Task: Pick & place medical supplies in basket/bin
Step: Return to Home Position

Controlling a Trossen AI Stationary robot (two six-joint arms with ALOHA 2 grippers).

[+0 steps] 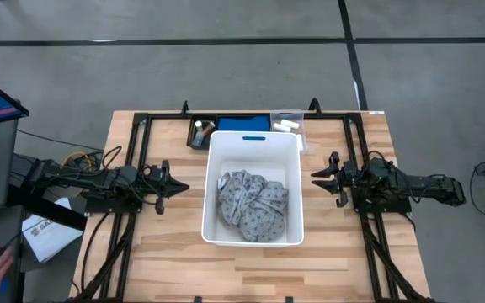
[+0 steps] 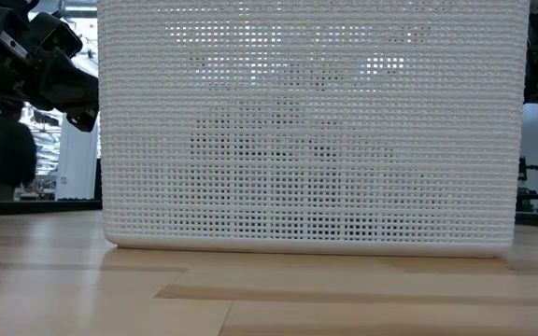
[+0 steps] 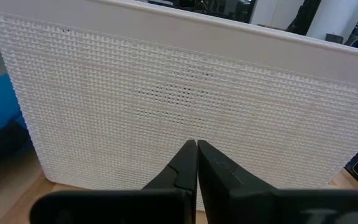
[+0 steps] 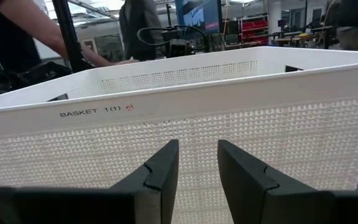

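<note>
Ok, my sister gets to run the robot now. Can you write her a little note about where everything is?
Left gripper: shut, empty, beside the basket's left wall.
Right gripper: open, empty, beside the right wall.
White basket: stands mid-table, with the grey fabric crumpled inside.
White rolls: in a clear container past the basket's blue-label end, not in the basket.
Small dark tray: by the same end, holding bits too small to tell.
Done: the fabric is in.
Left: perhaps the rolls, if they belong in the basket too.
</note>
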